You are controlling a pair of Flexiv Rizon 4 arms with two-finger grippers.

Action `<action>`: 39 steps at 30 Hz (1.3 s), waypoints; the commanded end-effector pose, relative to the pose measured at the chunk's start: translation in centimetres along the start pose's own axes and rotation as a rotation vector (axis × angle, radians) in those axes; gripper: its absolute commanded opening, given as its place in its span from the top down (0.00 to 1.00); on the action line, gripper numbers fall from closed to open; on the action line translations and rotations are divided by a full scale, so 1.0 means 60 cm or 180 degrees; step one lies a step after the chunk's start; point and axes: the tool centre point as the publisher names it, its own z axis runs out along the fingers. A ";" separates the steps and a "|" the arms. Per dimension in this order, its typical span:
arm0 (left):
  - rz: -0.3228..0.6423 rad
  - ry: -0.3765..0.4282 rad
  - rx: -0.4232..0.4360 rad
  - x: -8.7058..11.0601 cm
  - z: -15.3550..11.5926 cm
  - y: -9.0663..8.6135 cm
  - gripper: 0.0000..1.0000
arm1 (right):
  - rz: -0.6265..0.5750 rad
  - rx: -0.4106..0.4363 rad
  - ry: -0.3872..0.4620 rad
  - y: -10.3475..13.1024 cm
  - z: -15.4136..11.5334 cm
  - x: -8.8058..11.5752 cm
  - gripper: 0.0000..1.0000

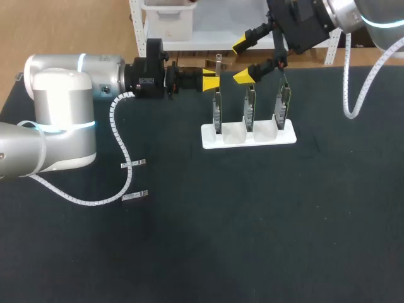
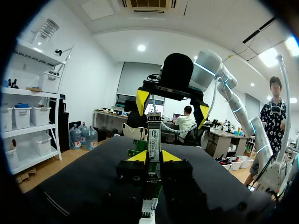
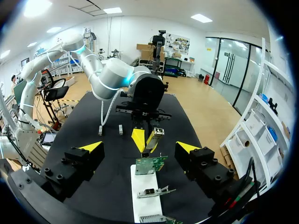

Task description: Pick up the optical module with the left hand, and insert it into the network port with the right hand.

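Our left gripper (image 2: 154, 156) is clamping the optical module (image 2: 154, 135) upright, offering it to our right gripper (image 1: 243, 60), which is standing with fingers apart.

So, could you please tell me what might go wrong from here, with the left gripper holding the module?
1. The left gripper is shut on the optical module, and the right gripper hangs open close by. A skewed grasp at the handover could tilt or drop the module.
2. Both grippers are close to the circuit boards in the white stand, so a low move might knock them.
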 end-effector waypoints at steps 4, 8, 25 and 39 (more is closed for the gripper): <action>0.0002 -0.0001 0.0008 0.001 0.001 0.003 1.00 | -0.0035 -0.0093 0.0003 -0.024 0.023 -0.007 0.00; 0.0002 -0.0001 0.0008 0.001 0.001 0.003 1.00 | -0.0057 -0.0117 -0.0001 -0.030 0.031 -0.013 0.00; 0.0002 -0.0001 0.0008 0.001 0.001 0.003 1.00 | -0.0088 -0.0219 -0.0023 -0.027 0.051 -0.025 0.00; 0.0002 -0.0001 0.0008 0.001 0.001 0.003 1.00 | -0.0092 -0.0250 -0.0005 -0.029 0.053 -0.024 0.00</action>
